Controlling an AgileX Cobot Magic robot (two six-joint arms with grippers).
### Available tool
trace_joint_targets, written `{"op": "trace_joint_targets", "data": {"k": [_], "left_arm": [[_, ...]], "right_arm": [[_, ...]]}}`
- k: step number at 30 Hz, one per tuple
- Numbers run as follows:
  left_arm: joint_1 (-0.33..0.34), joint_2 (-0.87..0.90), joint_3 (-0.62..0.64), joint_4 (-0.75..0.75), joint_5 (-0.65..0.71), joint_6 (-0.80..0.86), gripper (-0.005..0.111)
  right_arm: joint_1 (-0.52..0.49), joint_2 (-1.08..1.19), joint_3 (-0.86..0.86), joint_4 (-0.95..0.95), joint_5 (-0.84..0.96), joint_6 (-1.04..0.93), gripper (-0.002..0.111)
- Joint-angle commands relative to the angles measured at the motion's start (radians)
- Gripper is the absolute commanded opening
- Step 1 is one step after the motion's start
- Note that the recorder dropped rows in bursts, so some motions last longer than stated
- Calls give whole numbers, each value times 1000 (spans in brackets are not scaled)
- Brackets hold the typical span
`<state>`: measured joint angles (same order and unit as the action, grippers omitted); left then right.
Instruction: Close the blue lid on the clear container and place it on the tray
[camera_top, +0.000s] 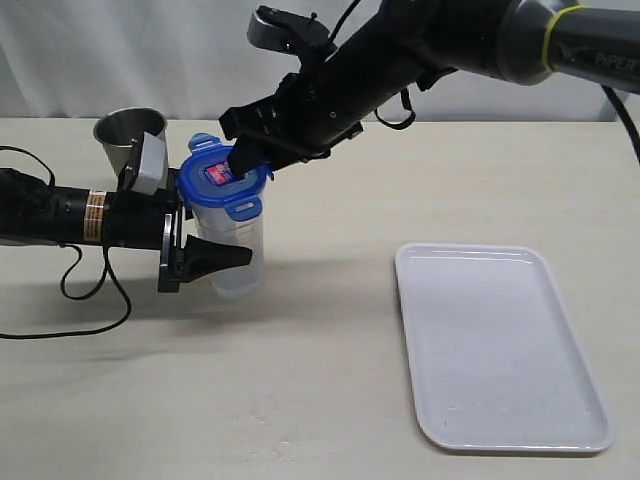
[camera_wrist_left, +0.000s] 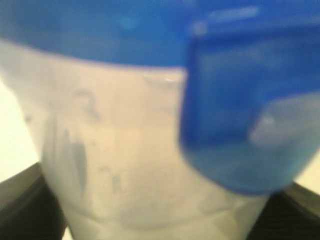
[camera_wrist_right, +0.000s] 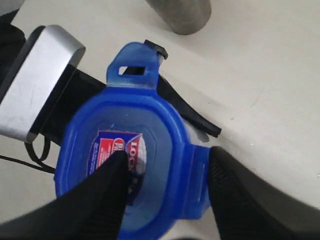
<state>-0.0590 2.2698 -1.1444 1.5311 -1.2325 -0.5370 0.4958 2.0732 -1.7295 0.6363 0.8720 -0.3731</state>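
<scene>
The clear container (camera_top: 243, 270) stands upright on the table, and my left gripper (camera_top: 232, 255) is shut around its lower body from the left. In the left wrist view the container (camera_wrist_left: 130, 150) fills the frame, with dark fingers (camera_wrist_left: 20, 205) at both lower corners. The blue lid (camera_top: 225, 182) sits on top of the container, several flaps sticking out. My right gripper (camera_wrist_right: 167, 157) hovers over the lid (camera_wrist_right: 165, 125) with its jaws apart. One fingertip rests on the red-and-white label (camera_wrist_right: 107, 145); the other hangs outside a side flap (camera_wrist_right: 197, 175). The white tray (camera_top: 420, 270) lies to the right.
A steel cup (camera_top: 125, 130) stands just behind the left arm, close to the container, and shows too in the right wrist view (camera_wrist_right: 182, 15). Black cables (camera_top: 70, 290) loop on the table under the left arm. The tray holds nothing.
</scene>
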Motion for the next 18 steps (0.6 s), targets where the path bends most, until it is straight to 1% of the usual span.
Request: {"op": "trace_joint_targets", "data": {"k": [1,5,8,15,16,18], "left_arm": [[-6,5,3,8,11,10,0],[-6,5,3,5,11,5,0],[-6,5,3,5,11,-9,0],[-6,5,3,1,11,-9,0],[-6,5,3,1,11,-9,0],[-6,5,3,1,11,-9,0]], "right_arm": [[-16,88,22,47,180,-45,47],[-16,135,22,152,231,-120,47],[-22,137,21,110,229,-117,47],[-103,40,21,58,198,-156,48],[-111,24,21,60,196,-181,48],[-115,-20,21,60,187,-278,54]]}}
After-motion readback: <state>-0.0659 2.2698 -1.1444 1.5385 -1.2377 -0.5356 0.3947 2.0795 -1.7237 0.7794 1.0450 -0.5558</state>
